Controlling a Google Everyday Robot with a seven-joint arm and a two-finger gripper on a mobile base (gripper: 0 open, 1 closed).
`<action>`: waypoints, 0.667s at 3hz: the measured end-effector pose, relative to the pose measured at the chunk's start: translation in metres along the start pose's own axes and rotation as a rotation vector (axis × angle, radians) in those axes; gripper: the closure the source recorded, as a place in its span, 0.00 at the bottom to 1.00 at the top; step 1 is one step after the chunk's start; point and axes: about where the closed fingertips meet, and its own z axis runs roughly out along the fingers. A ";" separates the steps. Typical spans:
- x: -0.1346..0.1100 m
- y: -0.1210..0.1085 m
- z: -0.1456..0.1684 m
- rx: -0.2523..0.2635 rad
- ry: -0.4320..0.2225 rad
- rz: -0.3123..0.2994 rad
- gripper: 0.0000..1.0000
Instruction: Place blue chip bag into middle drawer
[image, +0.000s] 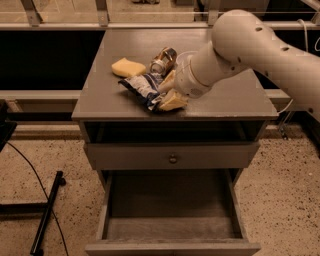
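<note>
The blue chip bag (145, 89) lies crumpled on the grey cabinet top (100, 100), near its front middle. My gripper (170, 92) is down at the bag's right end. Its cream fingers (173, 102) stand apart, one behind and one in front of the bag's end, not closed on it. The middle drawer (170, 227) is pulled out low in the camera view, with a bare grey board floor and nothing in it.
A yellow sponge (128, 67) and a metal can (163, 59) lie behind the bag. A white bowl (183, 55) is mostly hidden by my arm. A shut drawer front with a round knob (173, 159) sits above the open drawer. A black pole (47, 212) lies on the floor at left.
</note>
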 end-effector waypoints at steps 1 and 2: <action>-0.007 0.005 -0.017 -0.001 -0.113 -0.007 0.88; -0.026 0.037 -0.067 -0.025 -0.265 -0.077 1.00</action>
